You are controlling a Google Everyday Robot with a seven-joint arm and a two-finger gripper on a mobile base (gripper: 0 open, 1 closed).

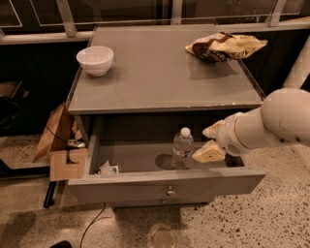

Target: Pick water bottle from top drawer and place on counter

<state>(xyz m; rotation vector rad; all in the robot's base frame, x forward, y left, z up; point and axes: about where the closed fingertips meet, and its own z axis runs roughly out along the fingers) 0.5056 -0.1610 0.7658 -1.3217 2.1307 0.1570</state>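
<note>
**Bowl and snack bag share grey counter**

The grey counter (160, 77) carries a white bowl (95, 59) near its far left corner and a crumpled snack bag (224, 47) at its far right. Below its near edge, the gripper (209, 142) hangs over the open top drawer (145, 188), fingers spread.

A speckled terrazzo floor (271, 218) spreads below me, warm and dim. Dark window panes (121, 9) in pale frames run along the back. Torn cardboard (64, 164) and a black cable (93, 223) lie at the left. My gripper (202, 144), fingers apart, hangs inside the open top drawer (164, 186).
</note>
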